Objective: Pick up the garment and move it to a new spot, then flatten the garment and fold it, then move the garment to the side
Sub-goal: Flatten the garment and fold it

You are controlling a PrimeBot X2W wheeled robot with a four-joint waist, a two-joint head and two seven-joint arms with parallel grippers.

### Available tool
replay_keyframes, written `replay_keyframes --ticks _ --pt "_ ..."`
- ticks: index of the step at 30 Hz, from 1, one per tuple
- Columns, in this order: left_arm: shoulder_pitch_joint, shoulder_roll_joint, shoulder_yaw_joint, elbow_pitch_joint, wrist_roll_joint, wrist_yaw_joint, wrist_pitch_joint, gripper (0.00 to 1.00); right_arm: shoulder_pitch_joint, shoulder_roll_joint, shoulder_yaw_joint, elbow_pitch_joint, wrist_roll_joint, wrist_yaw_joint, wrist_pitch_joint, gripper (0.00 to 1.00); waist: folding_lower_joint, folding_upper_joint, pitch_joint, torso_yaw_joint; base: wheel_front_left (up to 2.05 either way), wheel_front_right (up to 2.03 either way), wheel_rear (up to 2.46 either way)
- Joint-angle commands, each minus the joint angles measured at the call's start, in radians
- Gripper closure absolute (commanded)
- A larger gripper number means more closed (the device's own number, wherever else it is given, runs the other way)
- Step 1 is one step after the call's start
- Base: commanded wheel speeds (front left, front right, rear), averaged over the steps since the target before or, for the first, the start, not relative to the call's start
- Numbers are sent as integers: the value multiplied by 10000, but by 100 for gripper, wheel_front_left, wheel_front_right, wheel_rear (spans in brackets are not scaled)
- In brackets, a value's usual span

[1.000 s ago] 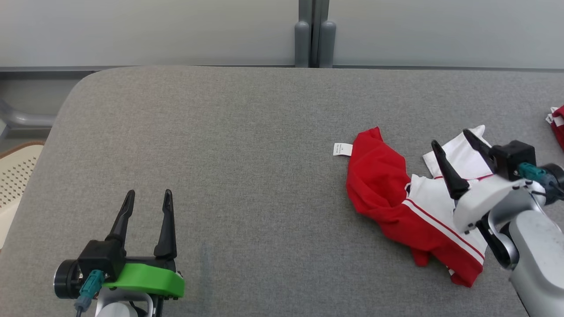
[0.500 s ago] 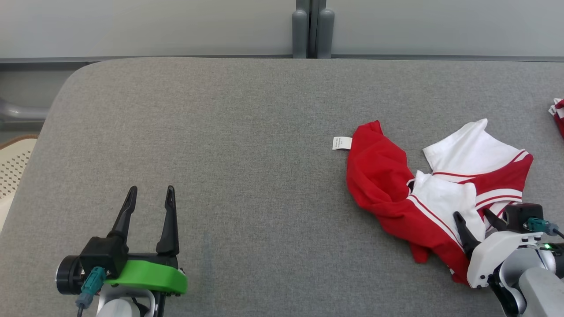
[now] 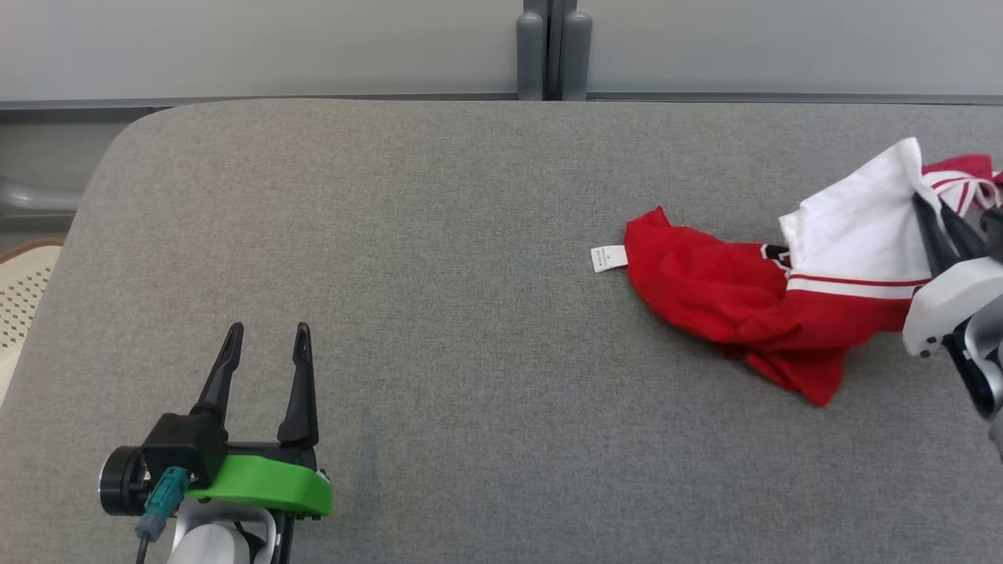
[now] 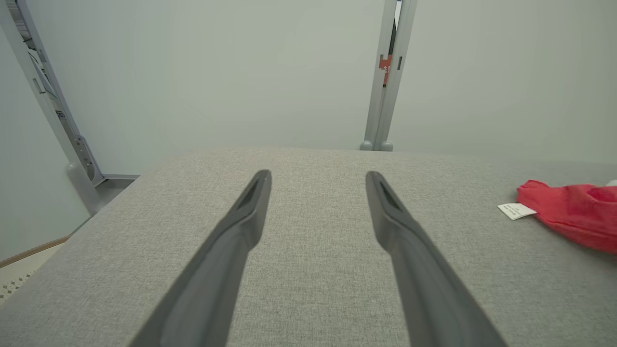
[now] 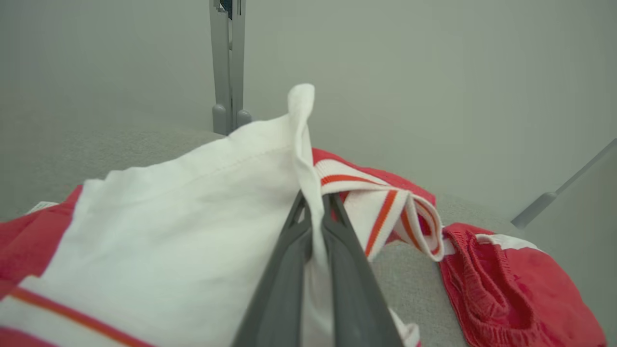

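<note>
Jaws of the right gripper (image 3: 929, 204) are pinched together on a white fold of the garment (image 3: 744, 290); those of the left gripper (image 3: 268, 329) stand apart, empty. Table (image 3: 470, 235) carries the garment at its right side, white end raised, red end and tag (image 3: 609, 258) resting. Risk: the thin pinch may slip as the trailing red cloth drags.

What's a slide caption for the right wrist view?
Right claw shut on the white panel of the red-and-white garment, over the grey table.
</note>
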Motion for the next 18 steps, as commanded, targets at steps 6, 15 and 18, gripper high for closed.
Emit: replay_keyframes --ticks 6,15,18 --pt "52 7 -81 80 -70 43 -29 0 -91 -43 -342 886 30 1 -44 0 0 -1 -222 82 0 0 0" --pt "314 7 -46 40 -66 84 -29 0 416 300 -440 225 -75 1 -487 0 0 -1 -536 -75 0 0 0" --pt "389 9 -25 6 -66 107 -29 0 744 535 -496 -616 -80 1 -521 0 0 -1 -608 -146 0 0 0"
